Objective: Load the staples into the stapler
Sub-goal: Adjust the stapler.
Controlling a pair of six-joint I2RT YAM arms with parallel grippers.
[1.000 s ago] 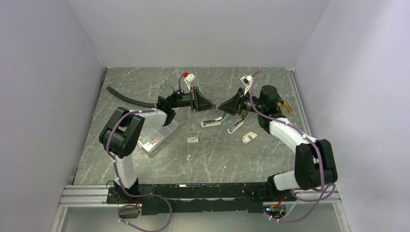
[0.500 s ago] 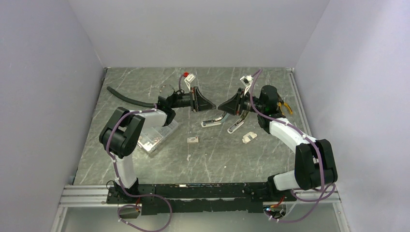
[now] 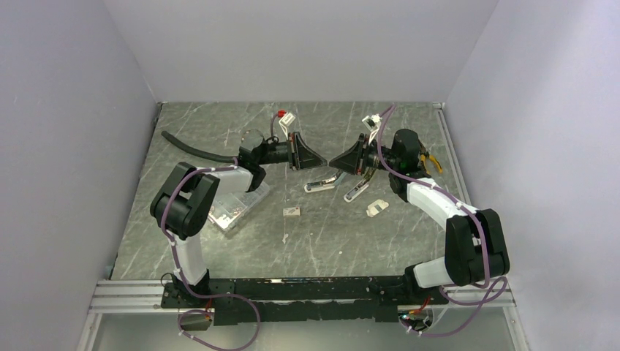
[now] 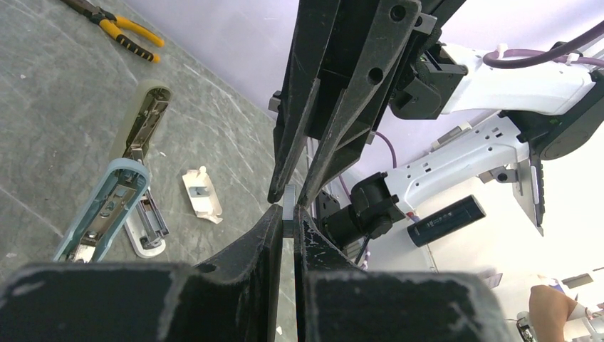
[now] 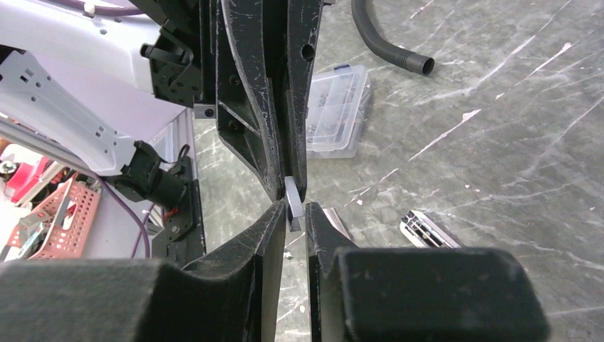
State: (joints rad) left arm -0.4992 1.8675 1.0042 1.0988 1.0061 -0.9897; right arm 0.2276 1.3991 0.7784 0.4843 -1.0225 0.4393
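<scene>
My left gripper point(image 3: 322, 160) point(image 4: 287, 216) and right gripper point(image 3: 331, 161) point(image 5: 290, 211) meet tip to tip in the air above the table's middle. Between them is a thin grey strip point(image 4: 288, 203) point(image 5: 293, 198) that looks like a stick of staples. The left jaws are shut on one end and the right jaws are still part open around the other. Below lie two opened staplers, a blue-topped one point(image 3: 322, 183) point(image 4: 107, 210) and a grey one point(image 3: 357, 190) point(image 4: 146, 114). The small white staples box point(image 3: 292, 211) lies nearer the front, and a white open tray point(image 3: 376, 208) point(image 4: 201, 194) lies to its right.
A clear plastic compartment case point(image 3: 234, 208) point(image 5: 335, 110) sits under the left arm. A black hose point(image 3: 194, 148) point(image 5: 388, 46) curves along the back left. Yellow-handled pliers point(image 3: 433, 161) point(image 4: 121, 32) lie behind the right arm. Purple walls close in three sides.
The right jaws have narrowed around the grey strip. The left wrist has stayed still. Nothing on the table has moved.
</scene>
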